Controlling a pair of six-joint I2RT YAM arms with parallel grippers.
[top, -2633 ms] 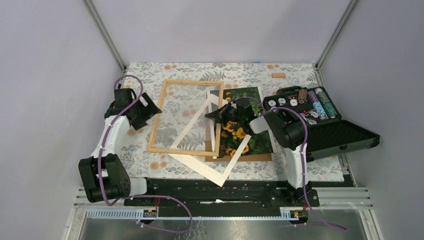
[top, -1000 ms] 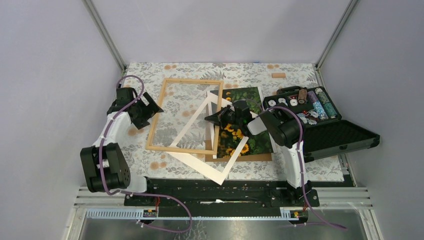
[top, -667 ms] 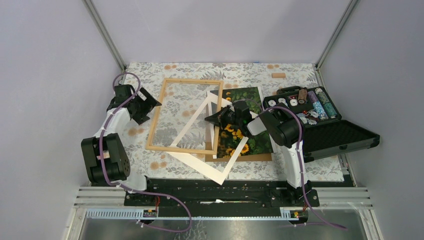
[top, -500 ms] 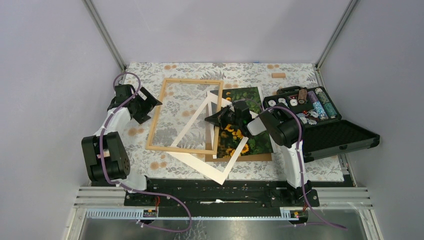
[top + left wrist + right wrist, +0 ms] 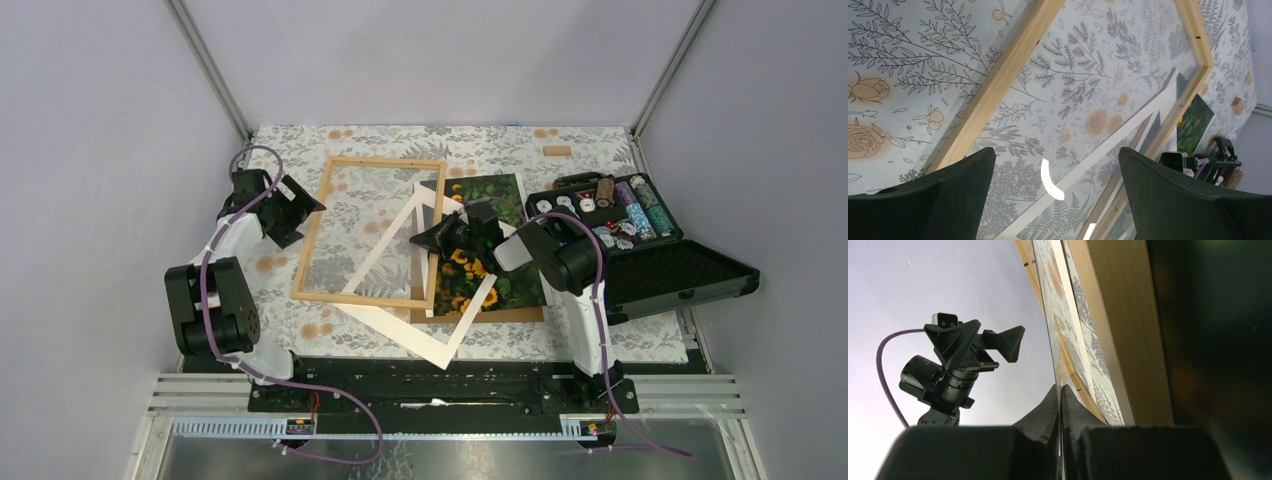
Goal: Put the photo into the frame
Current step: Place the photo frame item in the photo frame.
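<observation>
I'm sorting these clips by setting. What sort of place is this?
Probably a robot test cell, not a home: grey walls on aluminium posts enclose a table, with the left arm and right arm bolted to a rail at its near edge.

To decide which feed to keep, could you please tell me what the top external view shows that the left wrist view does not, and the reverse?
Only the top external view shows the blooms on the sunflower photo, the brown backing board beneath it and the whole outline of the white mat. Only the left wrist view shows a glare streak on the clear pane. Both show the wooden frame, the mat lying across it, a green part of the photo and the floral tablecloth.
</observation>
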